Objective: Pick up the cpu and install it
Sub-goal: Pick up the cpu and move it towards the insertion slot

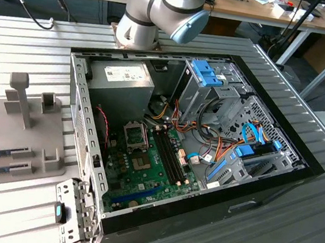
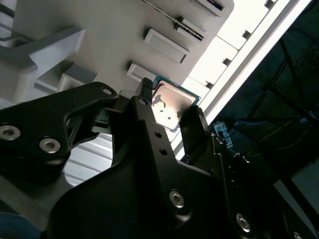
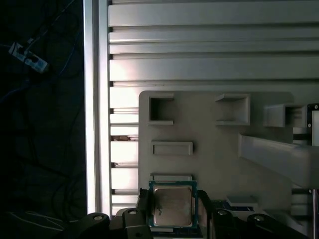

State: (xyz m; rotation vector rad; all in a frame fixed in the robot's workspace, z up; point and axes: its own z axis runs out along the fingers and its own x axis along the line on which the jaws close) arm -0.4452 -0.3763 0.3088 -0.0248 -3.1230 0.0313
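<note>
Slotted aluminium counter (image 3: 209,50) carries grey fixture plate (image 3: 214,149); end effector (image 3: 173,200) closed on cpu (image 3: 173,208), black fingers (image 3: 143,203) pressing opposite edges, over plate's rim.

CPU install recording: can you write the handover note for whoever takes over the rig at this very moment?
Pincer: shut on the cpu, with a finger against each of two opposite edges, as seen in both wrist views.
Where: the cpu is over the grey holder plate, near its slots. It has lifted clear of the plate. The open computer case with the motherboard is in the exterior view.
Done: the cpu is gripped.
Left: the cpu is not yet on the motherboard, so the install is not done.
</note>
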